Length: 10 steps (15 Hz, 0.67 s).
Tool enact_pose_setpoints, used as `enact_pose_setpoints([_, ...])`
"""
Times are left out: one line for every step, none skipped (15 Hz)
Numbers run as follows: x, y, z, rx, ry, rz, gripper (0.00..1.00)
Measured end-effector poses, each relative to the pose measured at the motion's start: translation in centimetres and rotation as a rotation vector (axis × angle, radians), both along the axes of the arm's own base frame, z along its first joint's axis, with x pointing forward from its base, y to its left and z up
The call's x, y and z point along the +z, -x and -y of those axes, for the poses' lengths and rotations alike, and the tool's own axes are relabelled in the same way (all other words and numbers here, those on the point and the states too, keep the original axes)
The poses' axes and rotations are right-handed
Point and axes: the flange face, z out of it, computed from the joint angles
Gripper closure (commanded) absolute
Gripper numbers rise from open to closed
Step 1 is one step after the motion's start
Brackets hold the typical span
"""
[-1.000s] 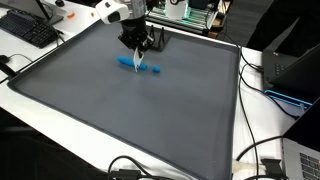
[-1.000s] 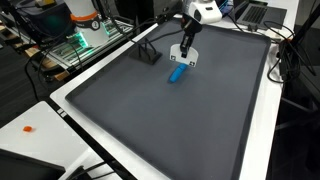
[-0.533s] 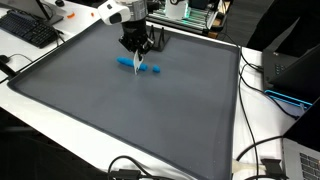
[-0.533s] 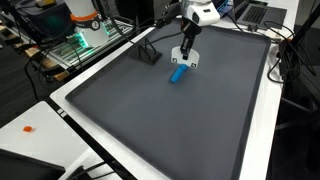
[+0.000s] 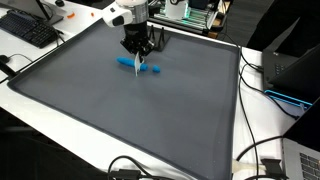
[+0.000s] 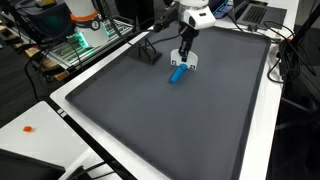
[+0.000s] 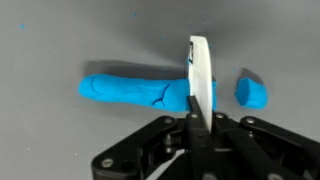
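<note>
A wide grey mat is spread over the white surface, and the work is done near its far end. The claw is lowered there and is closed on a thin white blade, which is held upright between the fingers.

The blue clay roll lies flat on the mat directly under the claw, and the blade's edge is set across it near one end. A short blue cut-off piece rests just beside that end, apart from the roll.

For a clean cut, the blade is best pressed straight down and square to the roll, right through to the mat. A sideways drag should be avoided, since soft clay would likely be smeared or rolled away. Sticking of clay to the blade on lifting is to be expected.

A black stand is seen on the mat near the claw, well clear of the blade. A keyboard and cables lie off the mat. Nothing is found in the blade's way.
</note>
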Motion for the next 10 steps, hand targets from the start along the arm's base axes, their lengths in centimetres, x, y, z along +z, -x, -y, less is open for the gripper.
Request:
enact_pose_setpoints([-0.19, 0.06, 0.01, 0.000, 0.000, -0.003, 0.99])
enact_pose_setpoints([-0.19, 0.05, 0.00, 0.000, 0.000, -0.003, 0.99])
enact_pose_setpoints([-0.19, 0.06, 0.00, 0.000, 0.000, -0.004, 0.99])
enact_pose_setpoints([-0.19, 0.06, -0.04, 0.000, -0.001, -0.005, 0.99])
enact_pose_setpoints([-0.19, 0.07, -0.06, -0.003, -0.003, -0.007, 0.99])
enact_pose_setpoints([-0.20, 0.09, -0.10, -0.011, -0.009, -0.010, 0.99])
enact_pose_setpoints([-0.20, 0.10, -0.16, -0.019, -0.016, -0.013, 0.99])
enact_pose_setpoints([-0.20, 0.13, -0.24, -0.028, -0.025, -0.016, 0.99])
enact_pose_setpoints([-0.21, 0.15, -0.30, -0.037, -0.032, -0.021, 0.99])
enact_pose_setpoints([-0.20, 0.16, -0.34, -0.044, -0.037, -0.025, 0.99])
